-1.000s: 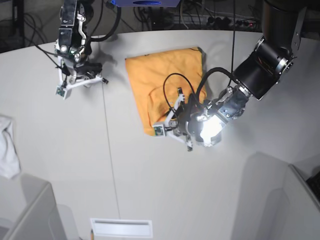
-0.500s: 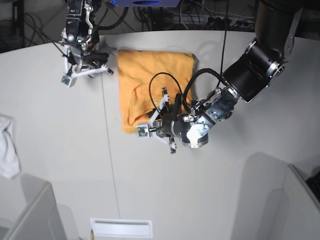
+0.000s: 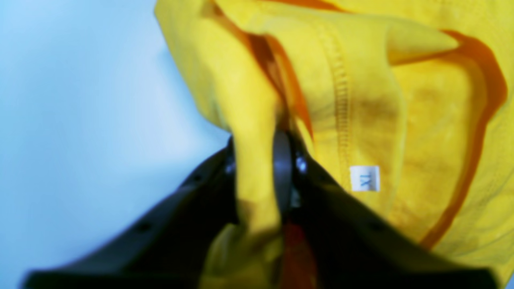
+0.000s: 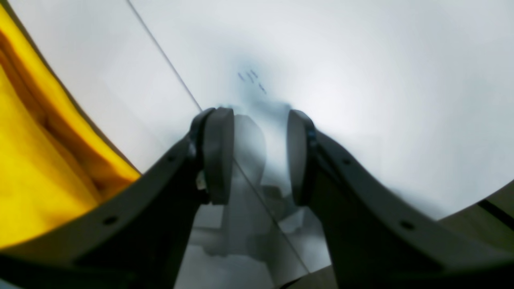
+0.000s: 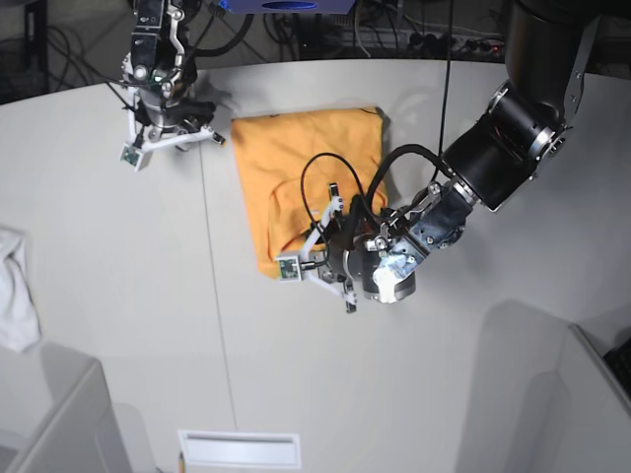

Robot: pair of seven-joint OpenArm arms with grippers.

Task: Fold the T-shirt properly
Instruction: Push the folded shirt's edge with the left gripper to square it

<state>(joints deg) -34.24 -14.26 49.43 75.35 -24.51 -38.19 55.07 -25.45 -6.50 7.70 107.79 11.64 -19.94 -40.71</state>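
The orange T-shirt lies folded into a rough rectangle on the white table. My left gripper is at its near edge. In the left wrist view this gripper is shut on a bunched fold of the T-shirt, next to a small white size tag. My right gripper hovers just beyond the shirt's far left corner. In the right wrist view it stands open with nothing between its pads, and the T-shirt shows only at the left edge.
A small white cloth lies at the table's left edge. Grey bins stand at the bottom left and bottom right. A black cable loops over the shirt from the left arm. A seam runs down the table.
The left gripper dragged the shirt's near edge to the left, then a little back right. The right gripper moved up to the shirt's far left corner and has stayed there.
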